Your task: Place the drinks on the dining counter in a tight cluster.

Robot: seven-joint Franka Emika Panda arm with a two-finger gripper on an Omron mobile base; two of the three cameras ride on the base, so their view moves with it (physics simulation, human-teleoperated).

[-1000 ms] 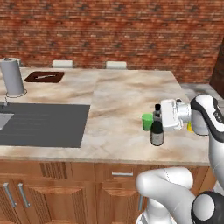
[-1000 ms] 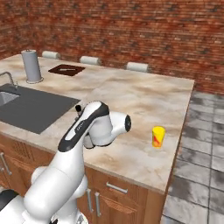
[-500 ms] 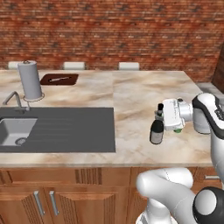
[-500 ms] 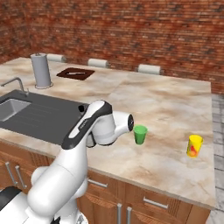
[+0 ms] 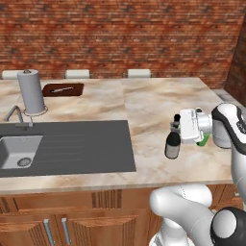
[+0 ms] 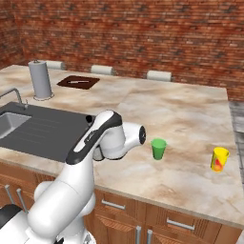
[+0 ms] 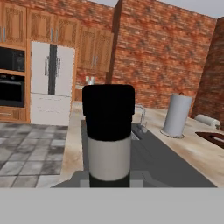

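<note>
A slim dark wine bottle [image 5: 172, 144] with a pale label is held upright by its neck in my gripper [image 5: 176, 126], which is shut on it. It hangs over the front right part of the dining counter [image 5: 158, 101], its base close to the marble; I cannot tell whether it touches. The hand view looks straight at the bottle [image 7: 108, 131], showing its black top and pale label. In the right base view my own arm [image 6: 102, 138] hides the bottle and the hand.
A small green cup [image 6: 158, 148] stands just right of the hand, and a yellow cup [image 6: 219, 158] is farther right. The dark sink [image 5: 19, 151] and drainboard [image 5: 81, 144] lie to the left. A paper towel roll [image 5: 31, 91] and a dark board [image 5: 62, 89] are at the back left.
Both base views have shifted as the base drives left along the counter, bringing more of the sink into view. The gripper stays shut on the wine bottle.
</note>
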